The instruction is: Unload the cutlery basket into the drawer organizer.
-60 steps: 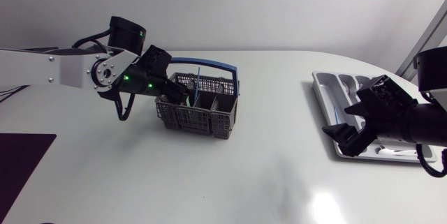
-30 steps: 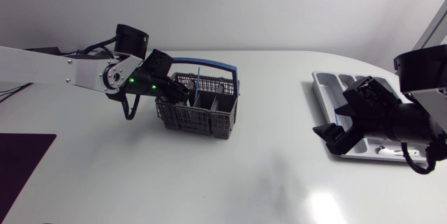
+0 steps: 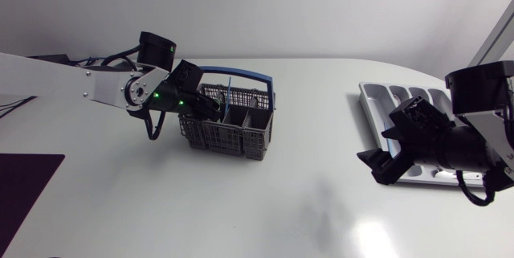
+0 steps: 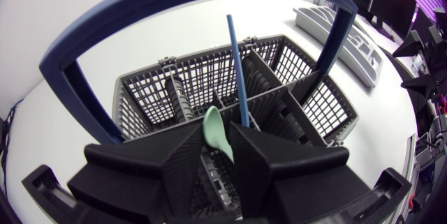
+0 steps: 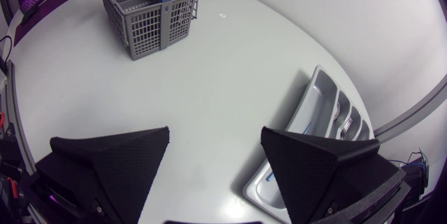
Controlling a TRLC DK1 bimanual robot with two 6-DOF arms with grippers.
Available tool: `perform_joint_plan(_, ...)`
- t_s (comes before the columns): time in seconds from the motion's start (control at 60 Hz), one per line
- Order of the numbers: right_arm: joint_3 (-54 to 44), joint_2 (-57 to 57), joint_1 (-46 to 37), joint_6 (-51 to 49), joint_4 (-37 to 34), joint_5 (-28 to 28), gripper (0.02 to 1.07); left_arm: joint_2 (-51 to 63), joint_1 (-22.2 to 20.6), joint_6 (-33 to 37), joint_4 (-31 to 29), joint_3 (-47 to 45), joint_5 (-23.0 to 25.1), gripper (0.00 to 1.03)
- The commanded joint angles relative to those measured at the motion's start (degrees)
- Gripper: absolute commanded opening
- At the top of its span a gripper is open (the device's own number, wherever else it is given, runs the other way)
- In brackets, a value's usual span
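In the head view the cutlery basket (image 3: 229,121) lies with its long side running left to right, and the blue handle (image 3: 237,72) arches over it. My left gripper (image 3: 210,111) is inside its left end. My right gripper (image 3: 377,165) hangs well to the right of the basket, at the edge of the drawer organizer (image 3: 376,101).

The left wrist view shows what the head view hides: a green spoon (image 4: 218,133) stands bowl up, between narrow jaws, beside an upright blue stick (image 4: 236,70).

In the right wrist view the jaws are spread wide above the table (image 5: 209,77), with the basket far ahead.
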Motion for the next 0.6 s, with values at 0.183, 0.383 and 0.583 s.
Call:
perform_joint_plan(0.183, -2.74, -0.23, 0.36, 1.27, 0.95, 0.62, 0.97, 1.09, -0.13, -0.08, 0.68, 1.14, 0.37, 0.28)
perform_joint_plan(0.383, -2.92, -0.23, 0.36, 1.27, 1.12, 0.62, 0.97, 1.97, -0.3, -0.25, 2.0, 1.06, 0.37, 0.28)
perform_joint_plan(0.583, -3.36, -0.32, 0.36, 1.09, 1.21, 0.62, 0.97, 2.85, -0.92, -0.34, 3.14, 0.88, 0.37, 0.08)
